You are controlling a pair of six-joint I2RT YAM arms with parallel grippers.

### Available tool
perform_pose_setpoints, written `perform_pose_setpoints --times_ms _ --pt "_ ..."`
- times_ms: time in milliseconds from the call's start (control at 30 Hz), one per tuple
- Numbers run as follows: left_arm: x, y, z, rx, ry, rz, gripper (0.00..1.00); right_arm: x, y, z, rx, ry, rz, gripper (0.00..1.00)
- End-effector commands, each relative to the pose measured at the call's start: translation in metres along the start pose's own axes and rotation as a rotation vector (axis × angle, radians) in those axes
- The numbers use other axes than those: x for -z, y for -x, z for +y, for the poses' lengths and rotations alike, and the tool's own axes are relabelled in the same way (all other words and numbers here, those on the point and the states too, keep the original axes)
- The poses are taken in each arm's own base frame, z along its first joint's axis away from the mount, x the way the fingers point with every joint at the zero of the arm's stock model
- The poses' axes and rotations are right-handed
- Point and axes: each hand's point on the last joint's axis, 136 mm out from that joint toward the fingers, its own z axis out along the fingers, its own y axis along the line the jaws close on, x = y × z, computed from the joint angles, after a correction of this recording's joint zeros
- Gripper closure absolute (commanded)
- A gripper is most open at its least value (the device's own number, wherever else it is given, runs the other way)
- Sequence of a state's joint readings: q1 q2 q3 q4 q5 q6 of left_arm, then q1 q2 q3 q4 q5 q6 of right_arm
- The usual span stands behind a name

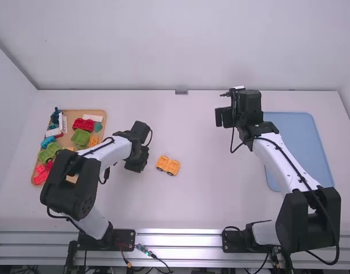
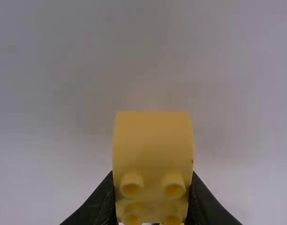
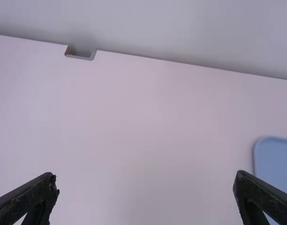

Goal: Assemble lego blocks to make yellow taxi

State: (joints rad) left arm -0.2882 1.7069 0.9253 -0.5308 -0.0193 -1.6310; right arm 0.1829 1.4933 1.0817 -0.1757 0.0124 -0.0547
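Just left of the table's middle, in the high view, my left gripper (image 1: 137, 161) hangs beside the yellow wheeled base (image 1: 168, 165), which rests on the table to its right. In the left wrist view my left gripper (image 2: 151, 206) is shut on a yellow block (image 2: 152, 145) with a rounded end and round studs. My right gripper (image 1: 220, 117) is over the back of the table, right of the middle; in the right wrist view my right gripper (image 3: 145, 185) has its fingers wide apart with nothing between them.
A wooden tray (image 1: 96, 112) at the far left holds several red, green, blue, white and yellow pieces, partly behind the left arm. A blue tray (image 1: 300, 142) lies at the right, partly under the right arm; its corner shows in the right wrist view.
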Motion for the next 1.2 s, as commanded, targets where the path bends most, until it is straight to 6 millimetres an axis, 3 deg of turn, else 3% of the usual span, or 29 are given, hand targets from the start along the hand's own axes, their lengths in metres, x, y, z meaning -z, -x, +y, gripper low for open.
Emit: perform_pose_setpoints --times_ms 0,367,633,933,1067,1167 --pt "0.001 -0.005 0.0 0.04 -0.028 -0.001 0.98 0.001 0.007 0.004 -0.006 0.022 -0.014 0.01" --pt "-0.006 -0.016 0.008 0.034 -0.016 0.061 0.98 0.001 0.004 0.004 -0.005 0.024 -0.003 0.01" --pt "-0.009 -0.018 0.006 0.109 -0.037 0.067 0.98 0.001 0.004 0.004 -0.005 0.024 -0.002 0.01" --pt "-0.018 -0.017 0.023 0.243 -0.001 0.07 0.95 0.001 0.003 0.004 -0.005 0.024 0.001 0.01" --pt "-0.02 -0.018 0.022 0.237 -0.012 0.073 0.85 0.001 0.003 0.004 -0.004 0.025 0.001 0.01" --pt "-0.02 -0.018 0.021 0.237 -0.013 0.073 0.59 0.001 0.003 0.004 -0.005 0.024 0.001 0.01"
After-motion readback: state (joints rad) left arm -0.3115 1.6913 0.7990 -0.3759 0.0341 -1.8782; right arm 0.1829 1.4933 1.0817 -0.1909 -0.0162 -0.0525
